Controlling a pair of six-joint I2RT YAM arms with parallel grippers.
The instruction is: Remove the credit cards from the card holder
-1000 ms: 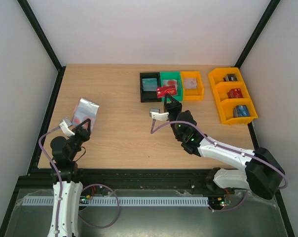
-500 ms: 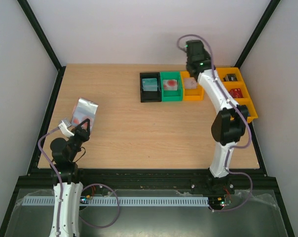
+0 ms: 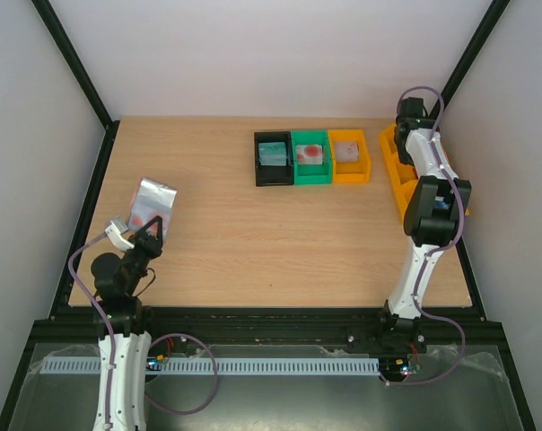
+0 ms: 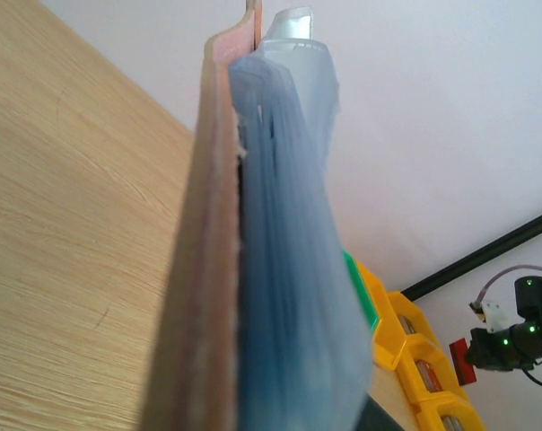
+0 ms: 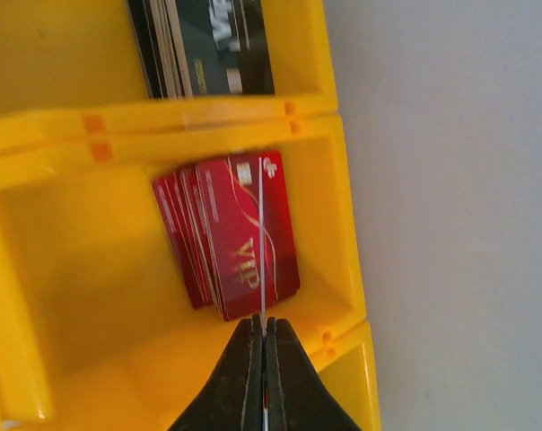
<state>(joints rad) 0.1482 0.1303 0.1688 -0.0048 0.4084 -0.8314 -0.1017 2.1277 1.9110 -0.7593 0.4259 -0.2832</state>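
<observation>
Right wrist view: my right gripper [image 5: 262, 334] is pressed together on one edge of a red credit card [image 5: 261, 233], which shows edge-on as a thin upright line.
Under that card: a stack of red cards [image 5: 222, 242] lies in the middle compartment of the yellow bin [image 5: 38, 296]. The top one reads "VIP" in gold. I cannot tell whether my card touches the stack.
Far compartment: a stack of black cards [image 5: 208, 45], with pale lettering too blurred to read.
Left gripper [image 3: 151, 226]: it pinches the card holder [image 3: 152, 203] at the near left of the wooden table [image 3: 226, 242]. The holder is lifted, its silvery lining showing a red patch.
Left wrist view: the card holder is edge-on, pinkish-tan leather on the left, blue-grey lining on the right.
Far middle: the black bin [image 3: 260, 166] holds a pale teal card [image 3: 272, 153]. The green bin [image 3: 310, 176] and orange bin [image 3: 365, 166] stand just to its right.
</observation>
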